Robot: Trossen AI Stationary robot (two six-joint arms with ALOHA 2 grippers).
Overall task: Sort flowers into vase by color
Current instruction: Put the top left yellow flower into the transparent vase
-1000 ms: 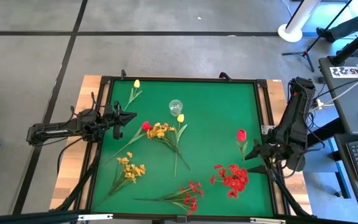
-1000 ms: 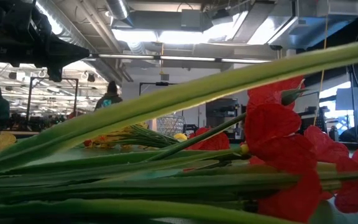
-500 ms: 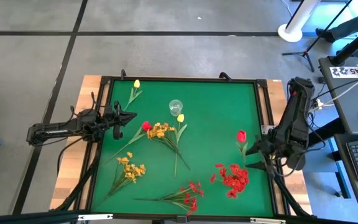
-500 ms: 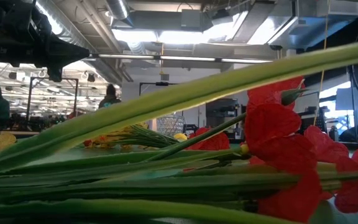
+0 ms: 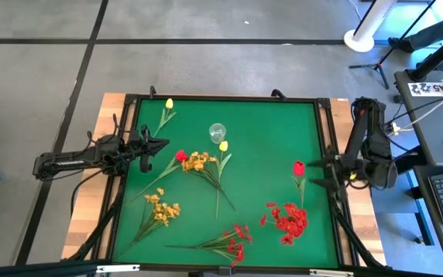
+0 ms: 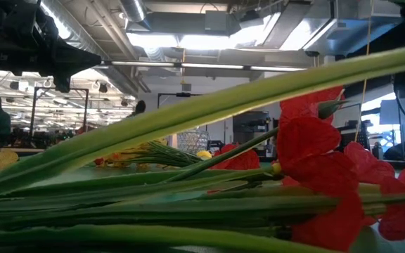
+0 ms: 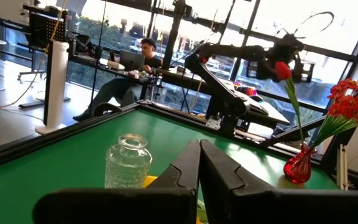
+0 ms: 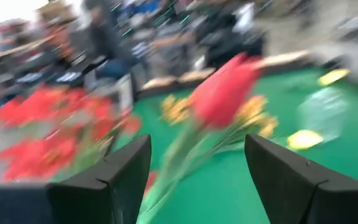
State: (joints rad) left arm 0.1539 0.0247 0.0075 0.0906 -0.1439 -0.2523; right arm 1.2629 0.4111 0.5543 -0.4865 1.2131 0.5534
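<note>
From above, the right gripper (image 5: pixel 319 173) is seen at the green table's (image 5: pixel 268 138) right edge, beside a red tulip (image 5: pixel 299 168). The left gripper (image 5: pixel 160 145) is parked at the left edge. In the left wrist view its fingers (image 7: pixel 188 169) are pressed together before a glass vase (image 7: pixel 128 160); in the right wrist view the fingers (image 8: pixel 114 174) are spread around the red tulip (image 8: pixel 225 90).

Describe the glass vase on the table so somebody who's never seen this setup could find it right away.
Start at the green table and look toward its far edge, a little left of the middle. The vase stands there upright, a small clear glass jar, empty, with a yellow tulip lying just beside it. It is the only colourless glass thing among the flowers.
</note>
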